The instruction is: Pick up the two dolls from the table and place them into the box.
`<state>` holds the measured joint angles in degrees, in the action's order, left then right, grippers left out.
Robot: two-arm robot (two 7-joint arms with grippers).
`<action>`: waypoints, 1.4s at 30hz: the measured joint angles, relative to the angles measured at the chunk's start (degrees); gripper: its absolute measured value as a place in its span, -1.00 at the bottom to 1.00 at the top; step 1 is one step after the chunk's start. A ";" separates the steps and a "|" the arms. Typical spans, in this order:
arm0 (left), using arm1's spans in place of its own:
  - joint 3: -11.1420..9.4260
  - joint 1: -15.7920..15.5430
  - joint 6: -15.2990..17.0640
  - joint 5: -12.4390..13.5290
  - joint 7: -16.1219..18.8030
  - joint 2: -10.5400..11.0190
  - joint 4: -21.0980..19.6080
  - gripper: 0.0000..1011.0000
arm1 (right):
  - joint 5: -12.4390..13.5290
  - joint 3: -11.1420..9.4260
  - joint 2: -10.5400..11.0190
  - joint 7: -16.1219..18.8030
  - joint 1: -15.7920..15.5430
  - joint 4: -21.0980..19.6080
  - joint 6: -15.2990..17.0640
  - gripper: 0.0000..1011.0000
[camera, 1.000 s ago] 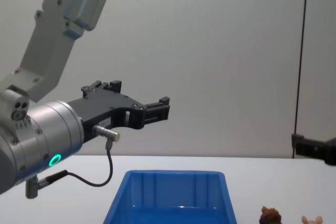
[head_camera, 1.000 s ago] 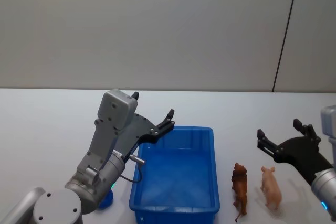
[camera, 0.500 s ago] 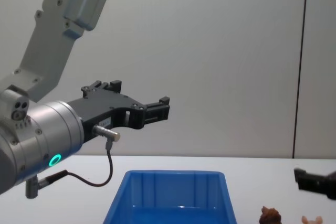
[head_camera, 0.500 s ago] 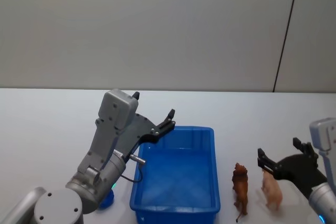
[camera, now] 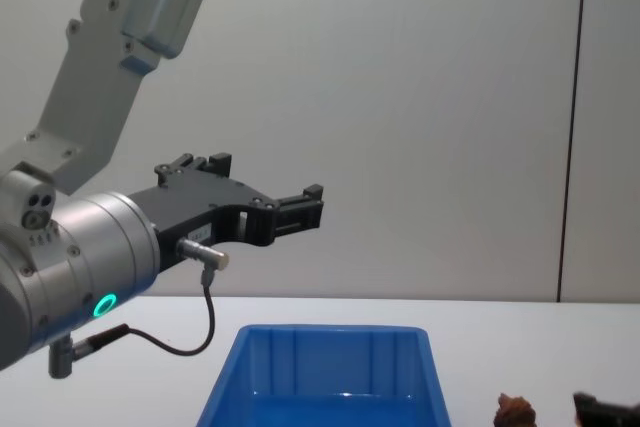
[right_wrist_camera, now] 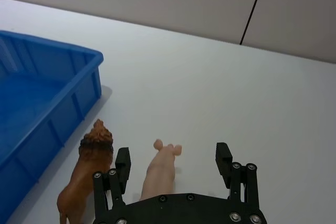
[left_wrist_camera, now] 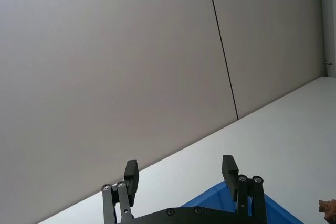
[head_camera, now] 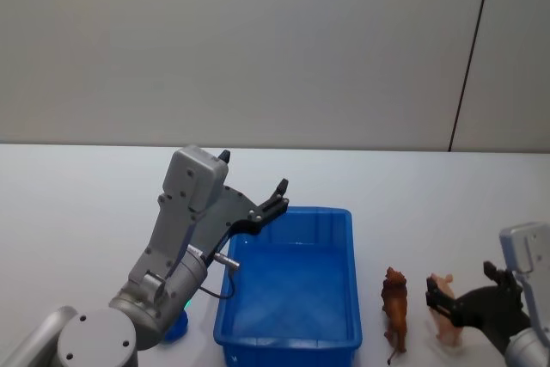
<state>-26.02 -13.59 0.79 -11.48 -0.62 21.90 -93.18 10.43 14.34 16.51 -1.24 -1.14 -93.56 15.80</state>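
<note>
Pink doll (right_wrist_camera: 160, 174): right claw (right_wrist_camera: 173, 151) dropped astride, open, empty; left claw (left_wrist_camera: 180, 163) open above box (head_camera: 296, 210).

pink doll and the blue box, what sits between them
The brown doll stands between the pink doll and the box, in the head and right wrist views; the open right tool straddles the pink doll.

the box (head_camera: 288, 347) is bright blue, inner walls ribbed. at its three o'clock in the head view, the lion doll (head_camera: 394, 308) is reddish brown, the pig doll (right_wrist_camera: 160, 169) pale pink. the table (head_camera: 69, 212) is white, the wall (head_camera: 215, 49) pale grey with one thin dark line (head_camera: 471, 53). left gripper (left_wrist_camera: 180, 166) and right gripper (right_wrist_camera: 173, 155) are black; a green ring (camera: 103, 304) glows on the silver left arm (camera: 60, 247).
</note>
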 joint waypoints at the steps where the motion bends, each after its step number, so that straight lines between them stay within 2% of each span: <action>1: 0.00 0.00 0.00 0.00 0.00 0.00 0.00 0.98 | 0.00 0.02 -0.03 -0.03 -0.07 0.13 0.07 0.98; 22: 0.00 0.00 0.00 0.00 0.00 0.00 0.00 0.98 | -0.59 0.97 -1.84 -0.46 -0.49 4.38 -0.56 0.97; 33: 0.00 0.00 0.00 0.00 0.00 0.00 0.00 0.98 | -0.90 1.40 -2.86 -0.62 -0.17 6.13 -0.41 0.44; 36: 0.00 0.00 0.00 0.00 0.00 0.00 0.00 0.98 | -0.90 1.44 -3.11 -0.91 -0.16 6.44 -0.15 0.16; 38: 0.00 0.00 0.00 0.00 0.00 0.00 0.00 0.98 | -0.90 1.44 -3.18 -1.03 -0.20 6.50 -0.05 0.08; 39: 0.00 0.00 0.00 0.00 0.00 0.00 0.00 0.98 | -0.87 1.44 -3.22 -1.18 -0.25 6.52 0.02 -0.04; 41: 0.00 0.00 0.00 0.00 0.00 0.00 0.00 0.98 | -0.85 1.43 -3.26 -1.30 -0.32 6.52 0.06 -0.06; 42: 0.00 0.00 0.00 0.00 0.00 0.00 0.00 0.98 | -0.84 1.41 -3.27 -1.36 -0.37 6.52 0.07 -0.16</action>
<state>-26.02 -13.59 0.80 -11.48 -0.63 21.89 -93.18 9.59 15.75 13.24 -2.61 -1.51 -87.05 15.87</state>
